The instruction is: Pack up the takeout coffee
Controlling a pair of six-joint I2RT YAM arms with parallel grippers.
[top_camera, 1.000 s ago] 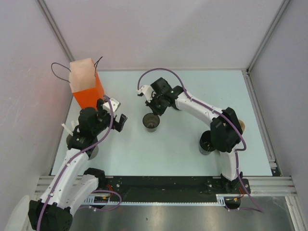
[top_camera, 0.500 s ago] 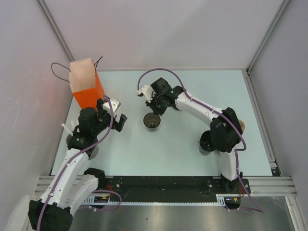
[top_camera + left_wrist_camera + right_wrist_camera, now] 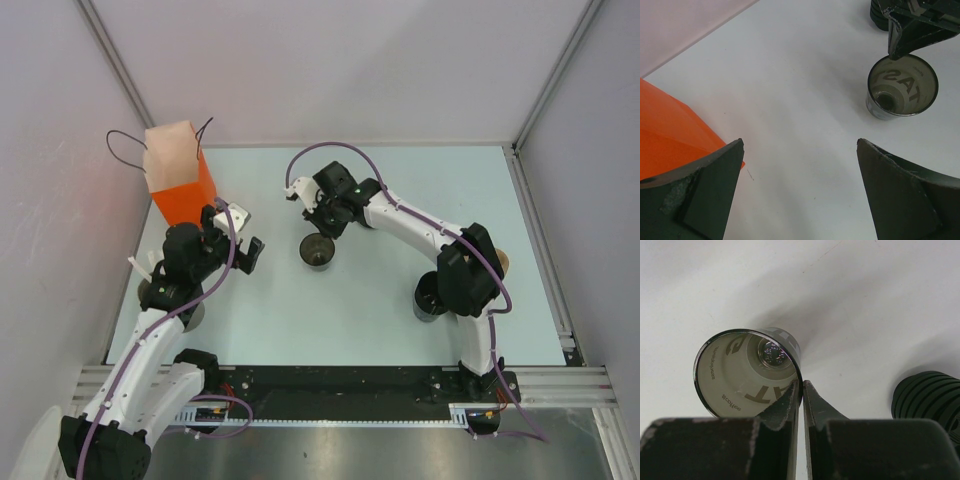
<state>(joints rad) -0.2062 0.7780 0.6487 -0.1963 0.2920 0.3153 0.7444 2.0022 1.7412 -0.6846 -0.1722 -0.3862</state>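
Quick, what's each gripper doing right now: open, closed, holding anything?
Left gripper: open, holding nothing.
Right gripper: closed on the rim of the lidless cup, one finger inside, one outside.

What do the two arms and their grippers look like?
The left arm and right arm have white links, black joints and a thin purple cable running along them. The left gripper and right gripper have dark, flat, wedge-shaped fingers.
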